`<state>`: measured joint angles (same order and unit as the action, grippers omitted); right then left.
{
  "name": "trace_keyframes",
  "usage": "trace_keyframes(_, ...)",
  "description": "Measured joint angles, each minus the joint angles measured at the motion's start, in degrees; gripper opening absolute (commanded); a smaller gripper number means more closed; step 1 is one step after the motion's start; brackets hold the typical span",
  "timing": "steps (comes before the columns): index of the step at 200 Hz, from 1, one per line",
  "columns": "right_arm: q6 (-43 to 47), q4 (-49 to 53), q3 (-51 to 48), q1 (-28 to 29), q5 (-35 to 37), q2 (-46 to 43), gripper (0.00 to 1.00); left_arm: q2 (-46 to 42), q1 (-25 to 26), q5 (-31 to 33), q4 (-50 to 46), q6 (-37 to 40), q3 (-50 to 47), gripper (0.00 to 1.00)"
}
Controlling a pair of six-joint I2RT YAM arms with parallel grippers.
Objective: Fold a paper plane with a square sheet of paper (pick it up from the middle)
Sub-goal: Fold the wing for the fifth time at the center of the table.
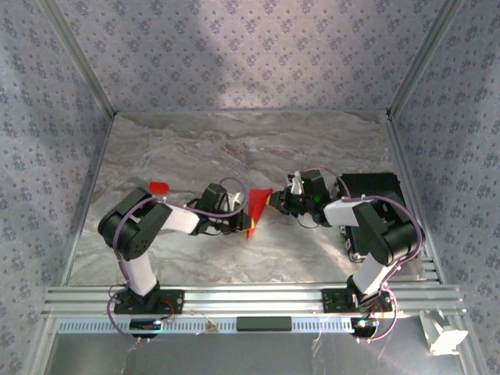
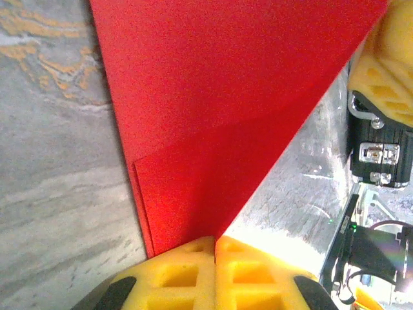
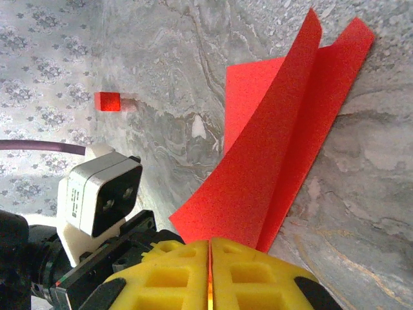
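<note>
- Top external view: the left end effector (image 1: 244,226) and right end effector (image 1: 271,201) each clamp the folded red sheet (image 1: 259,206) over the desk (image 1: 234,148).
- Black case (image 1: 373,187) beside the right arm; contents hidden.

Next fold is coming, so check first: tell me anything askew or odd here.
The red sheet, pinched by the left gripper and right gripper, the left with jaws shut and the right with jaws slightly open, is folded unevenly: its two layers splay apart and their top corners do not meet. A small red piece lies apart on the table.
</note>
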<state>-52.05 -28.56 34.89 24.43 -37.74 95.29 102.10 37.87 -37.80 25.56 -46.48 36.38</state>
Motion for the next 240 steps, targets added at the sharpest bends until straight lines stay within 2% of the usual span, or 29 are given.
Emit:
trace_keyframes(45, -0.22, -0.04, -0.07, 0.37, 0.0, -0.04, 0.1, 2.27, -1.29, -5.07, -0.22, 0.66, 1.42, 0.0)
trace_keyframes(130, -0.59, -0.39, -1.42, 1.31, 0.39, -2.29, 0.1, 2.4, -0.72, -6.21, -3.78, 7.06, 2.93, 0.0)
trace_keyframes(177, 0.04, -0.39, -0.94, 2.38, -0.22, -0.59, 0.1, -0.13, -0.37, -3.26, -4.39, 5.57, 0.79, 0.0)
trace_keyframes(240, 0.7, -0.96, 2.75, 3.08, -1.36, 4.13, 0.1, -0.42, -1.14, -3.34, -1.05, -0.24, -1.14, 0.0)
